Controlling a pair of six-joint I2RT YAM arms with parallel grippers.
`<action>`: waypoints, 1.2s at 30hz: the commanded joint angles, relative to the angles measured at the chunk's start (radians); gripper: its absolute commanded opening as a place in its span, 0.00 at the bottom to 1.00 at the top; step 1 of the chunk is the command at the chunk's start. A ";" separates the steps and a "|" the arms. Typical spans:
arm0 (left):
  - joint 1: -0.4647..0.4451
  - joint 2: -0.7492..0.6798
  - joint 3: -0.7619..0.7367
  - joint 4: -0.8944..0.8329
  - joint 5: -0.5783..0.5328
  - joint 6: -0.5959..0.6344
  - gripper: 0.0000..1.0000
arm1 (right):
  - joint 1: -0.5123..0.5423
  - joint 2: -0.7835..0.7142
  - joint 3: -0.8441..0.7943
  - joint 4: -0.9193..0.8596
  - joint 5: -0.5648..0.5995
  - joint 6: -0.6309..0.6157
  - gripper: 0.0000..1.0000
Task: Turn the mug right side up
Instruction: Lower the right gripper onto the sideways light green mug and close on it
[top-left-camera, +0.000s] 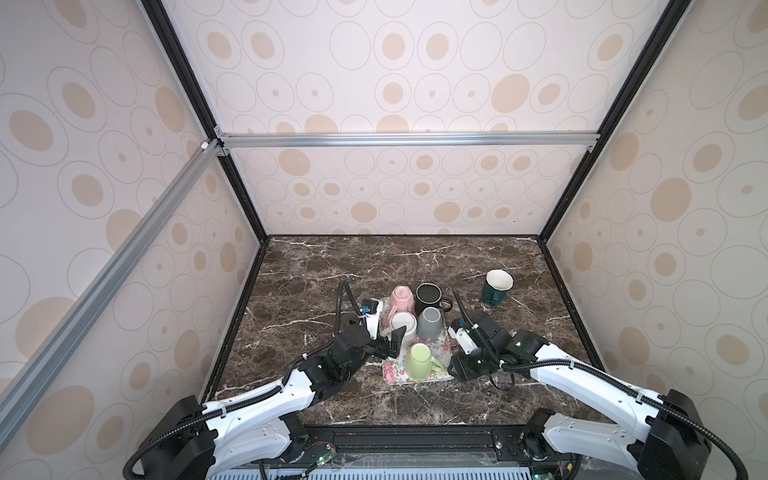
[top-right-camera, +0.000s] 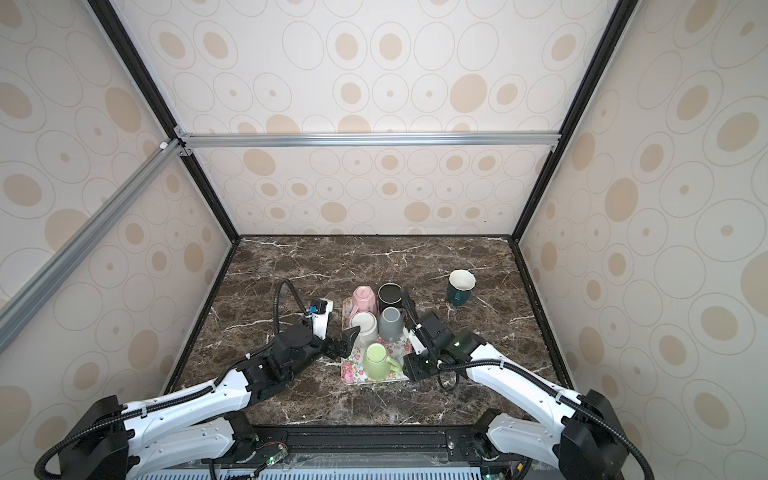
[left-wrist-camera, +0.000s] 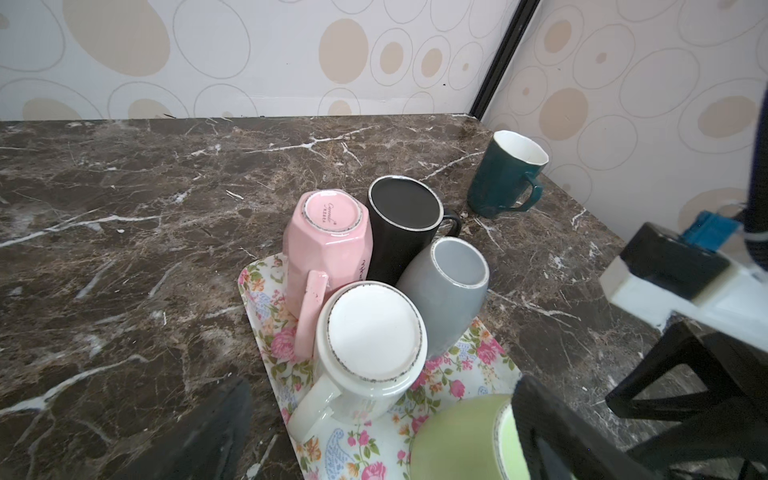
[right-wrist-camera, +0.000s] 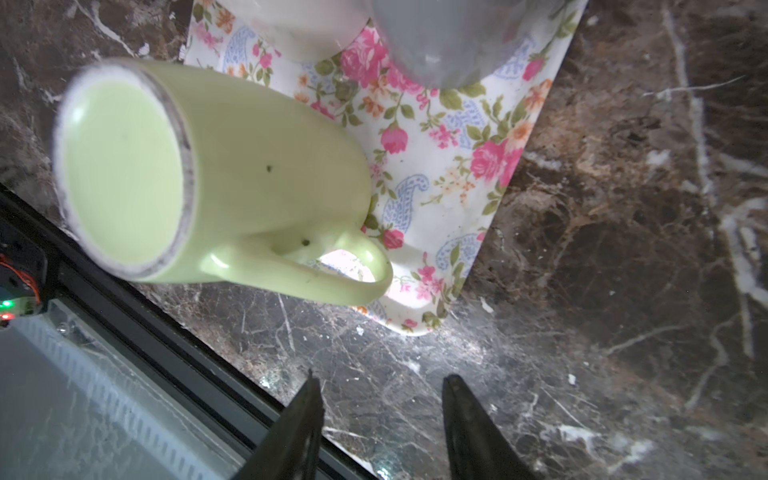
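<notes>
On floral tray (right-wrist-camera: 457, 124), light green mug (right-wrist-camera: 266, 166) is seen base-up. Empty right hand (right-wrist-camera: 380, 415) is closing and empty left hand (top-left-camera: 394, 341) is held spread.

A dark brown marble-patterned tabletop (top-left-camera: 332, 266) with white veins carries everything. Directly on it lies a rectangular white tray printed with pink roses (top-left-camera: 390, 370). Beyond the tray's far right corner and well apart from it, a dark teal ceramic mug with a white inside (top-left-camera: 496, 289) stands upright on the bare marble. Four mugs stand bottom-up on the tray:

- a faceted pink ceramic mug (top-left-camera: 401, 301) at its far left corner
- a white ceramic mug (top-left-camera: 403, 324) at its middle left
- a grey ceramic mug (top-left-camera: 430, 324) at its middle right
- a pale green ceramic mug (top-left-camera: 419, 361) at its near end

A black ceramic mug (top-left-camera: 428, 297) stands at the tray's far right corner. Whether it rests on tray or marble cannot be told.
</notes>
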 joint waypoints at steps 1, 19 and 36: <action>0.007 -0.040 -0.035 0.081 0.015 0.036 0.98 | 0.017 0.015 0.029 -0.006 -0.008 -0.062 0.50; 0.007 -0.092 -0.055 0.056 -0.039 0.037 0.98 | 0.099 0.154 0.135 0.003 0.093 -0.140 0.52; 0.012 -0.325 -0.132 -0.037 -0.097 0.001 0.98 | 0.104 0.193 0.100 0.082 0.096 -0.163 0.44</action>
